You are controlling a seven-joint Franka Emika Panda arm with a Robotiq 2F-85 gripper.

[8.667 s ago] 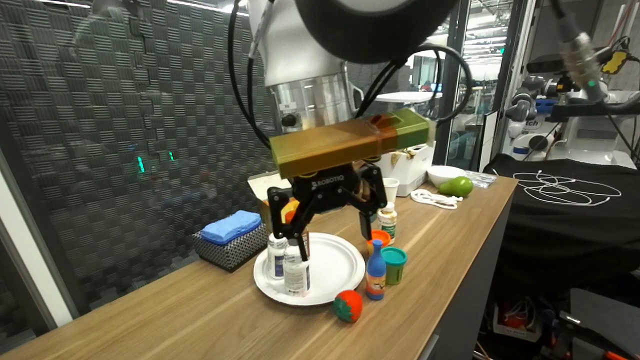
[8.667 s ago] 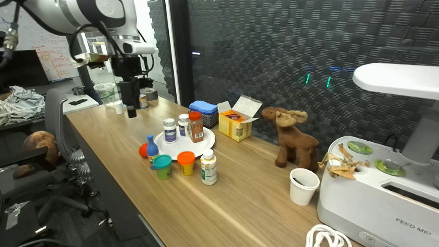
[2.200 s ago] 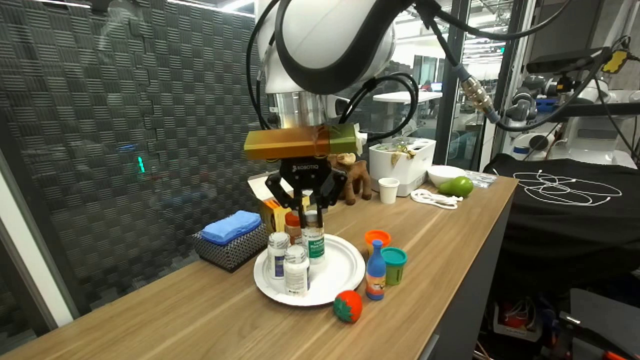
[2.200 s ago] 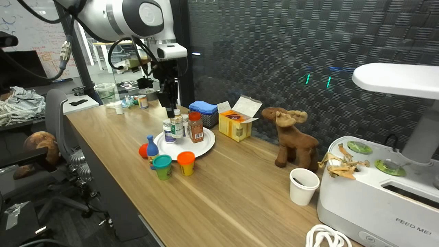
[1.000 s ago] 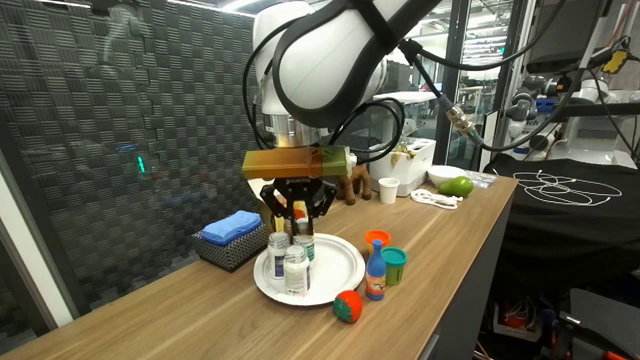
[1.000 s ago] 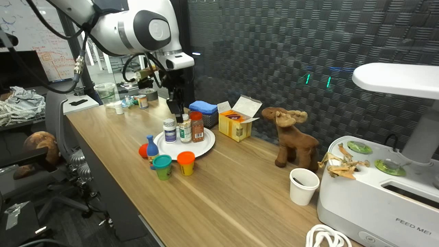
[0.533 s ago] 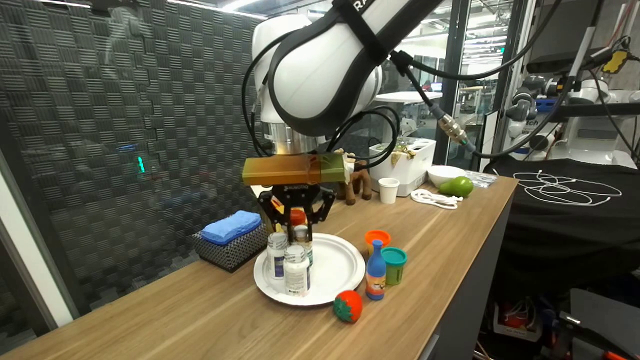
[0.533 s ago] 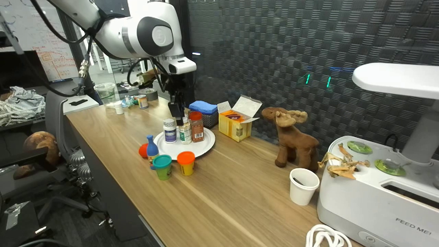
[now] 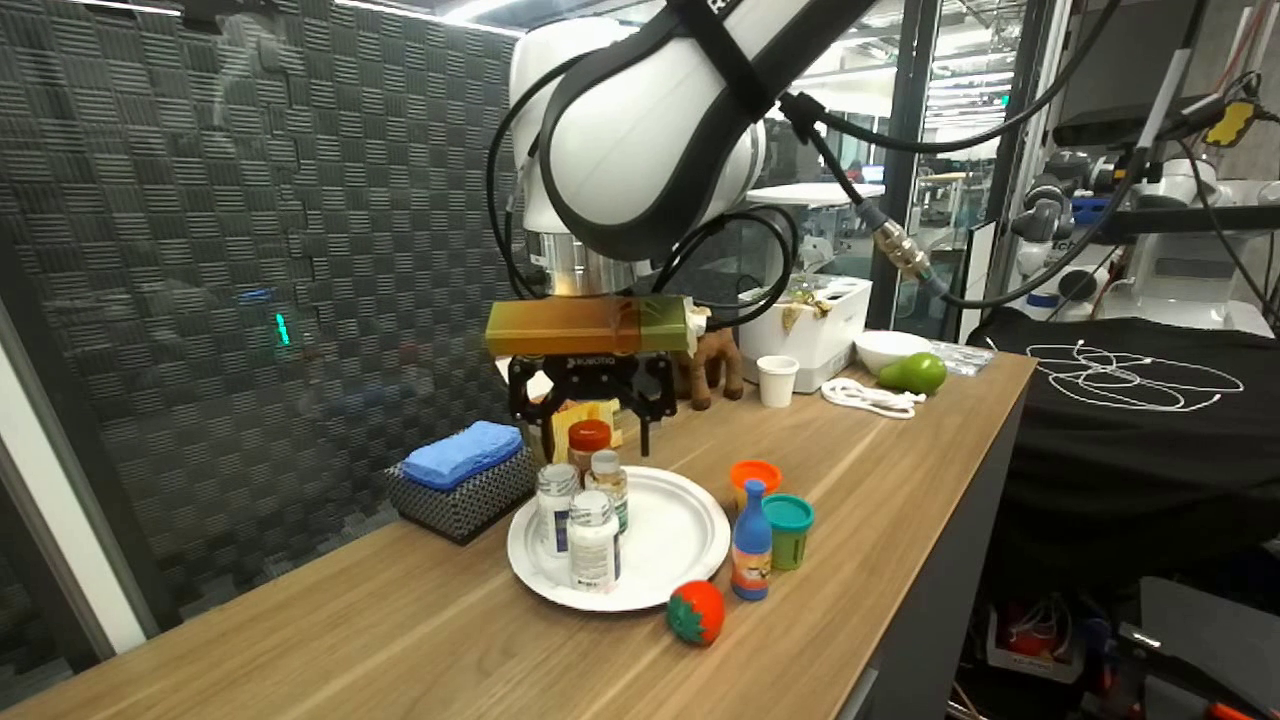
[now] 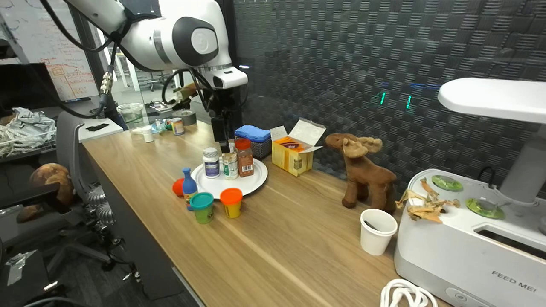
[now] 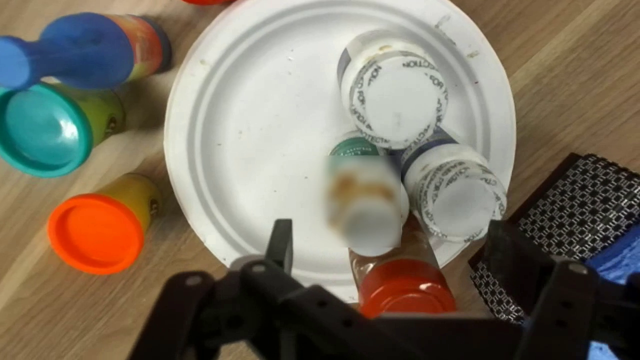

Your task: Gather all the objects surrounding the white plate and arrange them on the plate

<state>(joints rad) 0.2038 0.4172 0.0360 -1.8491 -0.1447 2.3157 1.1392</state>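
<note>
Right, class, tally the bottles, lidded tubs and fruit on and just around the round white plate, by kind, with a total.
Labelled white-capped cylindrical bottles: 3
Brown red-capped bottle: 1
Slim blue bottle: 1
Round teal-lidded or orange-lidded tubs: 2
Red green-leaved strawberry: 1
Total: 8

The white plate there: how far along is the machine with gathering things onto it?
Done, it seems: two white bottles, a green-labelled bottle and a red-capped bottle stand on the plate.
In hand: nothing; the pincer hangs open.
Left, apparently: the blue bottle, teal-lidded jar, orange-lidded jar and red fruit, all on the table beside the plate.
</note>
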